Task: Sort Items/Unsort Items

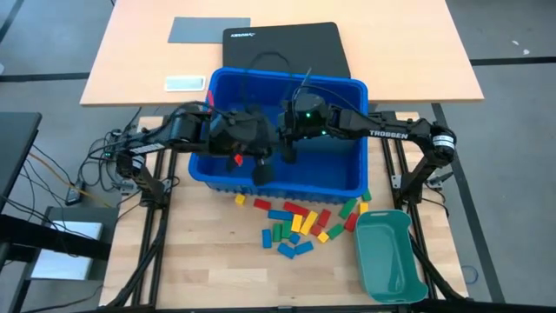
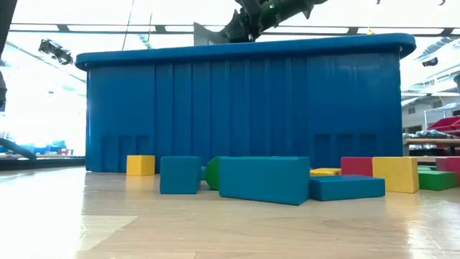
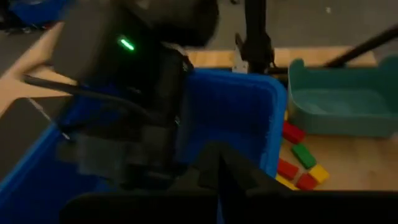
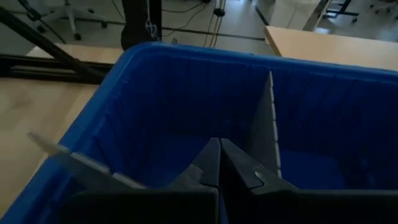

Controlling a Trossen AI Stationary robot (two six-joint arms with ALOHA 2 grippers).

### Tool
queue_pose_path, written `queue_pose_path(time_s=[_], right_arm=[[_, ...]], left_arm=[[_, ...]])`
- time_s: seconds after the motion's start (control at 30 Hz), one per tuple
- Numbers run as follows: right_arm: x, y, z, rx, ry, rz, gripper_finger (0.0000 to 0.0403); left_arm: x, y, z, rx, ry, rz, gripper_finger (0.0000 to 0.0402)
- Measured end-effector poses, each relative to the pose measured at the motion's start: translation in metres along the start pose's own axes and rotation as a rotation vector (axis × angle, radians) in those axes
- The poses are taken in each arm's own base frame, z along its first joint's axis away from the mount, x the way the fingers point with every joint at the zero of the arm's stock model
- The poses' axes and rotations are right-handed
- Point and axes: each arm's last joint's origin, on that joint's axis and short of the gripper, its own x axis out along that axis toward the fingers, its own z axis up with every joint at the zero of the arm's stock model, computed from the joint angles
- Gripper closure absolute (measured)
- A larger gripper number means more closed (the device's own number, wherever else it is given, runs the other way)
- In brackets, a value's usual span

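Both hands, left and right, pressed together, hide part of the bin's floor.

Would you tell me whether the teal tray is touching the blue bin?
Apart. In the high view, the teal tray sits beyond the blue bin's corner, with bare wooden table and a few blocks plainly showing between them.

The desk is pale wood with visible grain and a light sheen. The big blue bin looks like smooth moulded plastic with ribbed walls, slightly glossy at the rim. A thin grey divider sheet inside it looks matt. The blocks have a matt painted finish. The teal tray is smooth, semi-gloss plastic.
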Motion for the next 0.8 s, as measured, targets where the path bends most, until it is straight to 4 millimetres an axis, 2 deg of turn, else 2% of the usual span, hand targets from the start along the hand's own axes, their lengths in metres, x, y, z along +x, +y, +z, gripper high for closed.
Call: queue_pose_path(time_s=[0.2, 0.4, 0.6, 0.8], right_arm=[[0.007, 0.004, -0.016, 0.006, 0.042, 0.035, 0.0403], [0.011, -0.001, -0.037, 0.001, 0.070, 0.015, 0.0403], [0.003, -0.002, -0.027, -0.016, 0.008, -0.031, 0.0402], [-0.027, -0.009, -0.001, -0.031, -0.099, -0.123, 0.0394]], left_arm=[[0.018, -0.004, -0.023, 0.010, -0.046, -0.018, 0.0401], [0.015, 0.003, -0.052, -0.038, -0.238, -0.094, 0.0401], [0.013, 0.014, -0.083, -0.099, -0.275, -0.069, 0.0401], [0.004, 0.017, -0.079, -0.072, -0.311, -0.063, 0.0401]])
